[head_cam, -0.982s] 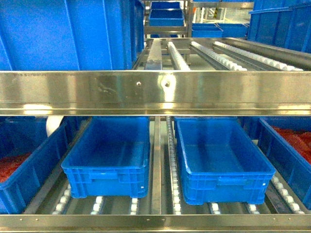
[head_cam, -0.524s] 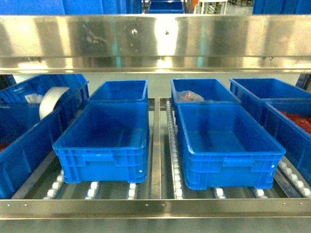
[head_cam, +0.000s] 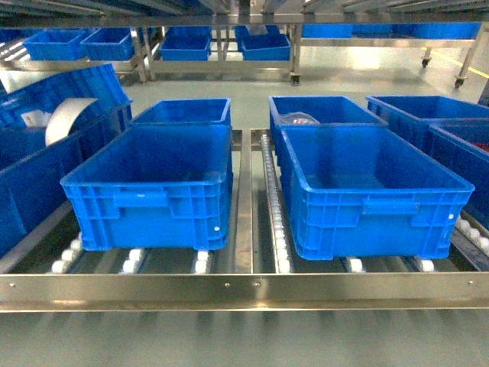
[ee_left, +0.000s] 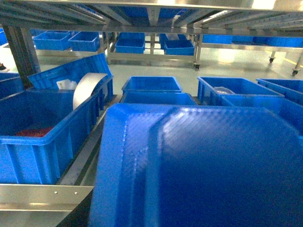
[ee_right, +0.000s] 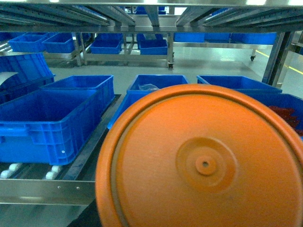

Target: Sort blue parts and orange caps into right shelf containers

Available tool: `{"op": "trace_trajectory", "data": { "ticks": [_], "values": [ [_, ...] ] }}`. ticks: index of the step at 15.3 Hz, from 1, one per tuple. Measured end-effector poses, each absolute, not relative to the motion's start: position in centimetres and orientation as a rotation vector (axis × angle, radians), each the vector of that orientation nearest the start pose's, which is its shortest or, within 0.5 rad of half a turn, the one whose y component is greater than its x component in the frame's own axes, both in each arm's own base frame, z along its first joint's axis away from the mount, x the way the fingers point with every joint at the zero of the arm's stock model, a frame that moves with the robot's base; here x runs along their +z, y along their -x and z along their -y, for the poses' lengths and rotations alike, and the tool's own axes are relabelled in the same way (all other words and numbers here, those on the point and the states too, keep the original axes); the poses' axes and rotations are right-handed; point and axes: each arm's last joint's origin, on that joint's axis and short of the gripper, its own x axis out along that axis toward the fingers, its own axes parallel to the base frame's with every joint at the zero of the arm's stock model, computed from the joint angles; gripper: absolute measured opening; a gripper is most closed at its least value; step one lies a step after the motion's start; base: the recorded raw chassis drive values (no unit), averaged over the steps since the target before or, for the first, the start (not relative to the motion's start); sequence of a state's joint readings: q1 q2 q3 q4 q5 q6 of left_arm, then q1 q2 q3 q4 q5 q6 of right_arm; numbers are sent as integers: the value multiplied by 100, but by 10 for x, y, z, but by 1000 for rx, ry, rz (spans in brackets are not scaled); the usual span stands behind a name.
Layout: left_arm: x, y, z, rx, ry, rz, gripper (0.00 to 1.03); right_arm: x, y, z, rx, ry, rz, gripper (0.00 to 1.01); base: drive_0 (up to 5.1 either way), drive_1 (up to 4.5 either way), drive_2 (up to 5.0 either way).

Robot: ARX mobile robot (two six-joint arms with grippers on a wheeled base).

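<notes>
Both front bright-blue ribbed plastic crates [head_cam: 149, 180] [head_cam: 370, 187] lay empty; flat blue part [ee_left: 203, 165] and round orange cap [ee_right: 203, 161] awaited placing, grips unseen.

Ahead-left of the left claw, a white roll [ee_left: 88, 89] leans above red pieces [ee_left: 33, 131]; a steel rail [ee_left: 42, 193] crosses below.

An orange cap [ee_right: 201, 161] fills the foreground, in front of blue crates [ee_right: 45, 123] on the roller shelf [ee_right: 42, 191].
</notes>
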State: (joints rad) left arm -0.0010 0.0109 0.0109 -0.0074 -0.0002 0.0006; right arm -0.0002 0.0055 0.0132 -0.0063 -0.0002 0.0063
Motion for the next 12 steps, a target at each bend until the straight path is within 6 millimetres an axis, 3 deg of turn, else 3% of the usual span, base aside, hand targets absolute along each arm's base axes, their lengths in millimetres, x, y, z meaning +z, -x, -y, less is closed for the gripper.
{"op": "trace_trajectory", "data": {
  "ticks": [12],
  "values": [
    [166,-98,0,0,-1,-8,42,167,-97,0,0,-6,1,44,0,0,0]
  ]
}}
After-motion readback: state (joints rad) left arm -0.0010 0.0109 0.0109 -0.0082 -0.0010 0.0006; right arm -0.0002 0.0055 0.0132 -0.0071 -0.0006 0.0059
